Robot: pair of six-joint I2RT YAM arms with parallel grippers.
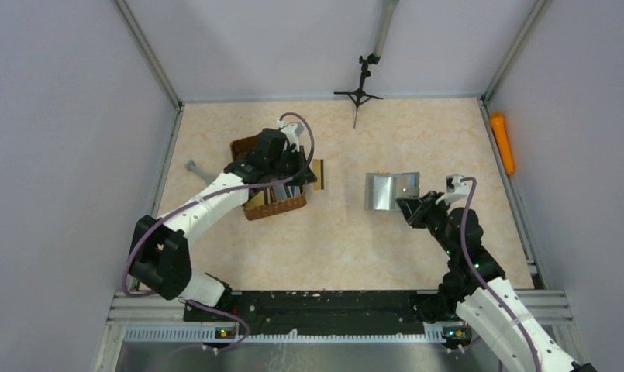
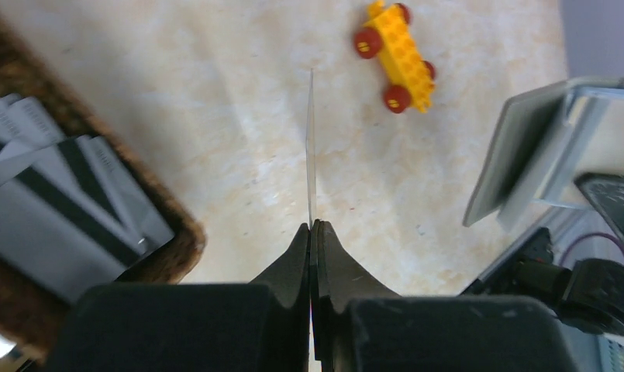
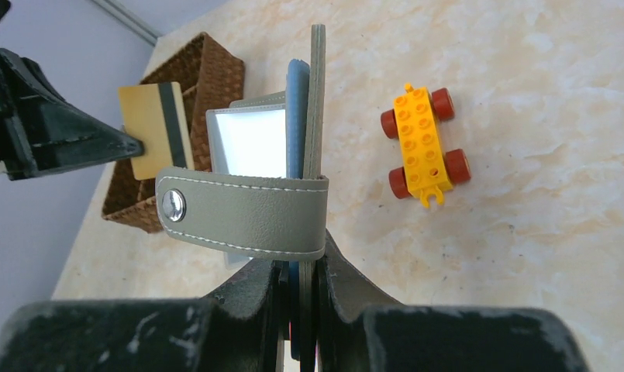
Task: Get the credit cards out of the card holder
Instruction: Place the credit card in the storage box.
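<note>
One tan card [image 3: 155, 128] with a dark stripe is pinched at its edge between the closed jaws of the left gripper [image 2: 311, 229]. It is held on edge, off the table [image 1: 339, 240], just to the right of the wicker basket [image 1: 276, 211]. From the left wrist it shows only as a thin upright line rising from the fingertips.

Several grey cards [image 2: 60, 209] with black stripes lie overlapping inside the basket, which sits on the left half of the table under the left arm.

The card holder [image 3: 318, 101] is well to the right of the basket, in the right half of the table. The right gripper [image 3: 301, 267] has its jaws clamped on the holder's near edge and holds it up and open, the flaps spread toward the left arm. A pale inner pocket catches the light, and a blue-grey layer shows between the pocket and the grey outer cover. The holder's strap [image 3: 243, 213], with a metal snap at its end, hangs across the front just above the fingertips.

A yellow toy brick [image 3: 422, 143] with red wheels stands on the table just beyond the holder, apart from it and from both arms.
</note>
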